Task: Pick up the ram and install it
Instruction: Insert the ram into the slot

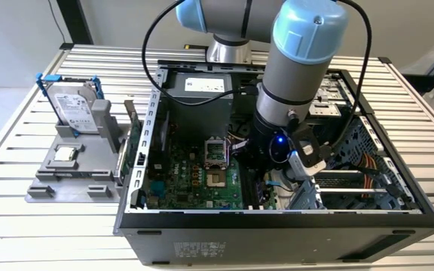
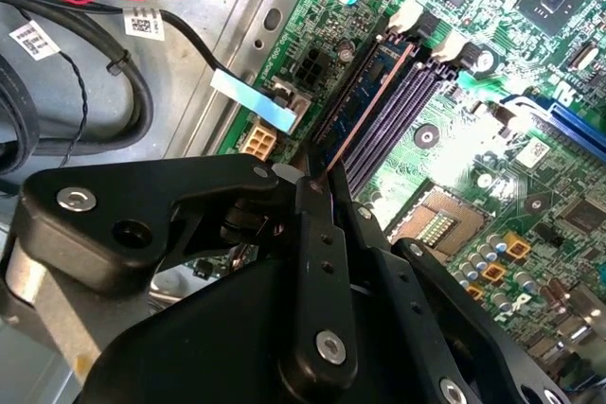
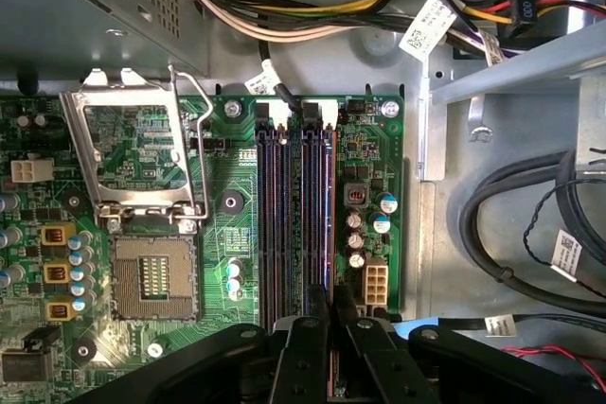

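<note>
The ram [image 3: 329, 205] shows edge-on, a thin dark stick lying along the memory slot [image 3: 317, 186] nearest the board's edge, beside a white power connector [image 3: 376, 283]. In the second wrist view the ram [image 2: 374, 92] runs from my fingers up to the white slot clips [image 2: 407, 14]. My gripper [image 3: 331, 314] is shut on the ram's near end, its black fingers [image 2: 317, 224] pressed on both faces. Whether the stick is fully down in the slot I cannot tell. In the exterior view my arm [image 1: 296, 73] reaches down into the open computer case [image 1: 277, 217].
The CPU socket [image 3: 151, 276] is empty with its latch frame [image 3: 133, 153] raised. Black cables [image 3: 511, 234] loop past the board's edge and wire bundles [image 3: 312, 16] hang beyond the slots. Outside the case, a grey fixture [image 1: 74, 180] holds a hard drive [image 1: 77, 107] and a CPU chip [image 1: 66, 152].
</note>
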Motion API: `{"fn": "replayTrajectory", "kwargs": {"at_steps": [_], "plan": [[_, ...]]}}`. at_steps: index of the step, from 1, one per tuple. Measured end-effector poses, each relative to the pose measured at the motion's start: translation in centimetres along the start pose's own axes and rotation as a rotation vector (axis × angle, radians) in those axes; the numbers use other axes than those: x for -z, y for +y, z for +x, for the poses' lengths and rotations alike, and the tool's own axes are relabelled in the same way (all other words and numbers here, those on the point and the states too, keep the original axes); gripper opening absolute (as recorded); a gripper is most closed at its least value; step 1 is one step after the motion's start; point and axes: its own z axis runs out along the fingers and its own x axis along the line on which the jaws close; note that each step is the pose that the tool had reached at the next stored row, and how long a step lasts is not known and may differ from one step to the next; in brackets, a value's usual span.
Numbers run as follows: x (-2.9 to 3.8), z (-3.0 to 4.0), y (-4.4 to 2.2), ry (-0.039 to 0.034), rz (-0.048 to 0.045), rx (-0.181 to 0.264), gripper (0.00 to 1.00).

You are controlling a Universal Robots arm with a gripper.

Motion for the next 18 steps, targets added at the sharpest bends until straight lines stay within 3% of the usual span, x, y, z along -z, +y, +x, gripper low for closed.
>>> {"fn": "replayTrajectory", "kwargs": {"at_steps": [11, 14, 18], "plan": [[0.05, 0.0, -0.02, -0.0001, -0.0009, 0.0, 1.0], [0.63, 0.0, -0.04, -0.0001, -0.0007, 0.0, 1.0], [2.37, 0.0, -0.1, -0.0001, -0.001, 0.0, 1.0]]}}
